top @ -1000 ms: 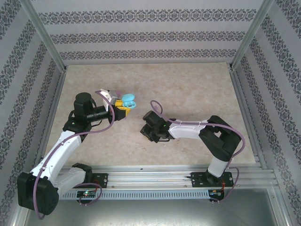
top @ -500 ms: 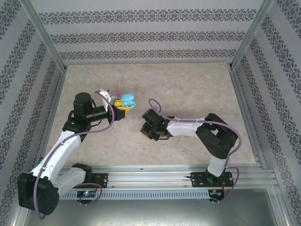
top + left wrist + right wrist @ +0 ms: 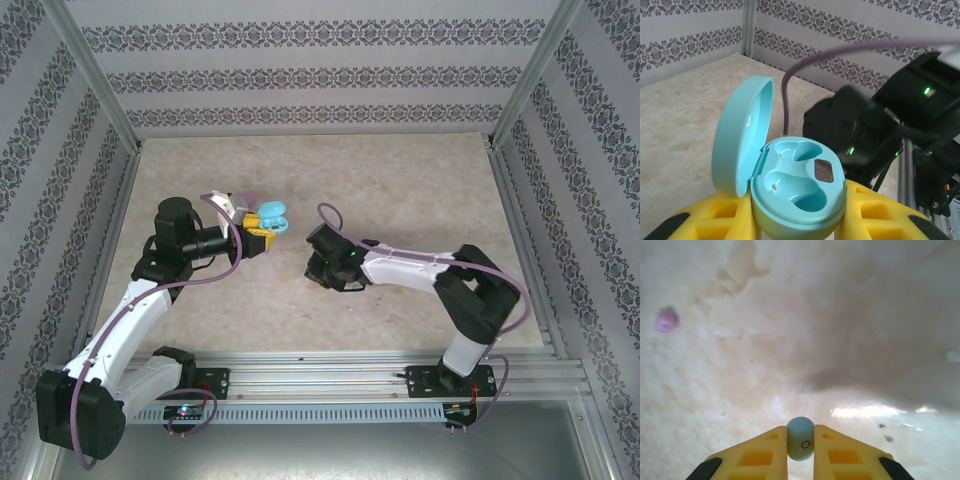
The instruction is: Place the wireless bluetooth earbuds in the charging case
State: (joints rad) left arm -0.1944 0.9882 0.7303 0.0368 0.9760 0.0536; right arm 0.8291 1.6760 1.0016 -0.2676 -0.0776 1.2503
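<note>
My left gripper (image 3: 797,226) is shut on the light blue charging case (image 3: 799,186), its yellow fingers (image 3: 875,216) pressed to both sides. The lid (image 3: 741,136) stands open and both wells are bare. From above, the case (image 3: 271,217) is held at the left-centre of the table. My right gripper (image 3: 800,441) is shut on a light blue earbud (image 3: 800,436) just above the table. A pink-purple earbud (image 3: 666,320) lies on the table at the far left of the right wrist view. In the top view the right wrist (image 3: 333,262) points down, right of the case.
A pink-purple rounded object (image 3: 247,200) sits just behind the blue case in the top view. The right arm's black wrist (image 3: 865,130) looms close behind the case. Patterned walls and aluminium posts (image 3: 95,75) bound the marble tabletop (image 3: 400,190).
The right gripper has closed onto the light blue earbud. Its wrist has shifted slightly up the top view. The left arm and the case have stayed put.
</note>
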